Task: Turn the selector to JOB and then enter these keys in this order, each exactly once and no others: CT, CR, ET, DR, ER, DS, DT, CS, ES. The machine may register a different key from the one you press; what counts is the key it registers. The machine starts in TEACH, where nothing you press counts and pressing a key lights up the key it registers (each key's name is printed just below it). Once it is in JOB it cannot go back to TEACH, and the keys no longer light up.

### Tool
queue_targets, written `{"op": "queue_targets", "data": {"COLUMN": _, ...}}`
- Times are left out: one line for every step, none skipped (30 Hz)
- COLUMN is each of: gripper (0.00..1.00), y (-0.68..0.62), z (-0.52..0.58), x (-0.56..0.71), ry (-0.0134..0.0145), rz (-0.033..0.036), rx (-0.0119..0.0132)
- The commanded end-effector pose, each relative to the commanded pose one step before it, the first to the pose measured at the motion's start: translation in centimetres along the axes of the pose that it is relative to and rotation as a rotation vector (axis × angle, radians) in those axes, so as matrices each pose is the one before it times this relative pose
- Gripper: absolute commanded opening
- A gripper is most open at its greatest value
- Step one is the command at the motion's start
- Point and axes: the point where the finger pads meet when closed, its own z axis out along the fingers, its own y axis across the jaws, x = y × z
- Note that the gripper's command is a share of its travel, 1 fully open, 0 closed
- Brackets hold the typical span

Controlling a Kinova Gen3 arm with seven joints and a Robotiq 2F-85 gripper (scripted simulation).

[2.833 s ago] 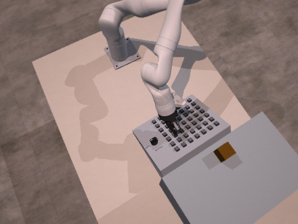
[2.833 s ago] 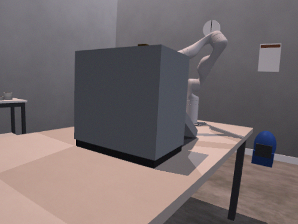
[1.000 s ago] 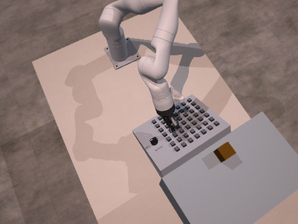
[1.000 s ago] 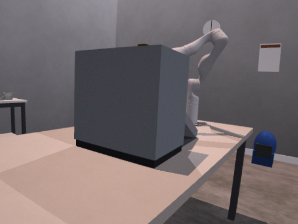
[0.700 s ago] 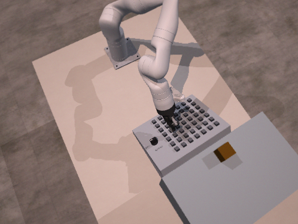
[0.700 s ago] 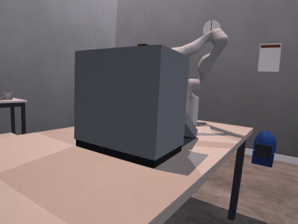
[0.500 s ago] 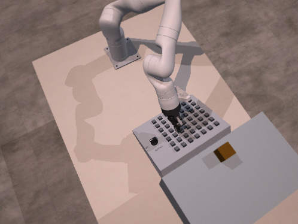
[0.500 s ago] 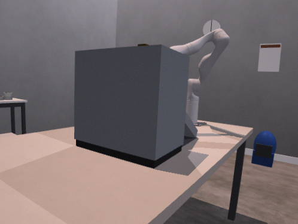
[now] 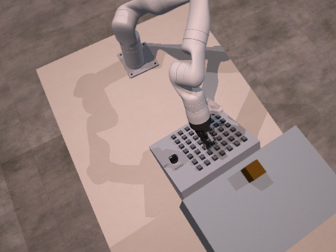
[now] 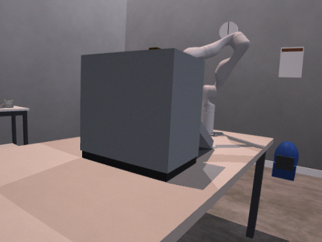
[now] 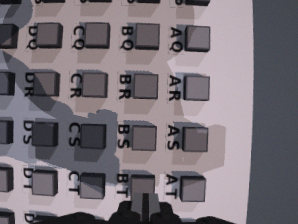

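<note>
In top view | key panel [image 9: 179, 178] [image 10: 205, 140] [image 11: 231, 95] long axis rises rightward | end effector [image 9: 208, 146] [image 11: 145, 201] together

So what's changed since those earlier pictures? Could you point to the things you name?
The gripper [image 9: 208, 146] [image 11: 145, 204] has moved over the keys, rightward in the top view, farther from the selector knob [image 9: 173, 158]. Nothing has visibly been taken hold of or let go. The knob, orange block [image 9: 255, 170] [image 10: 154, 48] and big gray box [image 9: 280, 209] [image 10: 126, 107] sit where they were.
</note>
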Motion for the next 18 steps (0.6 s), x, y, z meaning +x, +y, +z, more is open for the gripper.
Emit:
{"op": "queue_targets", "data": {"gripper": 0.10, "y": 0.014, "z": 0.470, "x": 0.209, "ry": 0.00278, "rz": -0.00013, "rx": 0.00262}}
{"op": "queue_targets", "data": {"gripper": 0.10, "y": 0.000, "z": 0.000, "x": 0.000, "ry": 0.00000, "rz": 0.00000, "rx": 0.00000}}
{"op": "queue_targets", "data": {"gripper": 0.10, "y": 0.000, "z": 0.000, "x": 0.000, "ry": 0.00000, "rz": 0.00000, "rx": 0.00000}}
{"op": "queue_targets", "data": {"gripper": 0.10, "y": -0.048, "z": 0.161, "x": -0.013, "ry": -0.00013, "rz": 0.00067, "rx": 0.00067}}
{"op": "queue_targets", "data": {"gripper": 0.10, "y": 0.033, "z": 0.162, "x": 0.011, "ry": 0.00011, "rz": -0.00045, "rx": -0.00045}}
{"op": "queue_targets", "data": {"gripper": 0.10, "y": 0.030, "z": 0.168, "x": 0.011, "ry": 0.00010, "rz": -0.00042, "rx": -0.00041}}
{"op": "queue_targets", "data": {"gripper": 0.10, "y": 0.009, "z": 0.170, "x": 0.004, "ry": 0.00004, "rz": -0.00013, "rx": -0.00013}}
{"op": "queue_targets", "data": {"gripper": 0.10, "y": -0.002, "z": 0.167, "x": 0.001, "ry": 0.00001, "rz": -0.00226, "rx": 0.00003}}
{"op": "queue_targets", "data": {"gripper": 0.10, "y": -0.006, "z": 0.158, "x": -0.001, "ry": -0.00001, "rz": -0.00385, "rx": 0.00009}}
{"op": "queue_targets", "data": {"gripper": 0.10, "y": -0.009, "z": 0.145, "x": -0.002, "ry": -0.00001, "rz": 0.00101, "rx": 0.00012}}
{"op": "queue_targets", "data": {"gripper": 0.10, "y": -0.007, "z": 0.128, "x": -0.001, "ry": -0.00001, "rz": 0.00319, "rx": 0.00010}}
{"op": "queue_targets", "data": {"gripper": 0.10, "y": -0.007, "z": 0.109, "x": -0.001, "ry": -0.00002, "rz": 0.00104, "rx": 0.00010}}
{"op": "queue_targets", "data": {"gripper": 0.10, "y": -0.010, "z": 0.087, "x": -0.002, "ry": -0.00003, "rz": -0.00073, "rx": 0.00014}}
{"op": "queue_targets", "data": {"gripper": 0.10, "y": -0.013, "z": 0.066, "x": -0.004, "ry": -0.00004, "rz": 0.00013, "rx": 0.00017}}
{"op": "queue_targets", "data": {"gripper": 0.10, "y": -0.014, "z": 0.044, "x": -0.004, "ry": -0.00004, "rz": 0.00144, "rx": 0.00018}}
{"op": "queue_targets", "data": {"gripper": 0.10, "y": -0.012, "z": 0.025, "x": -0.004, "ry": -0.00004, "rz": 0.00113, "rx": 0.00016}}
{"op": "queue_targets", "data": {"gripper": 0.10, "y": -0.009, "z": 0.011, "x": -0.003, "ry": -0.00003, "rz": 0.00013, "rx": 0.00012}}
{"op": "queue_targets", "data": {"gripper": 0.10, "y": -0.006, "z": 0.002, "x": -0.002, "ry": -0.00002, "rz": 0.00008, "rx": 0.00008}}
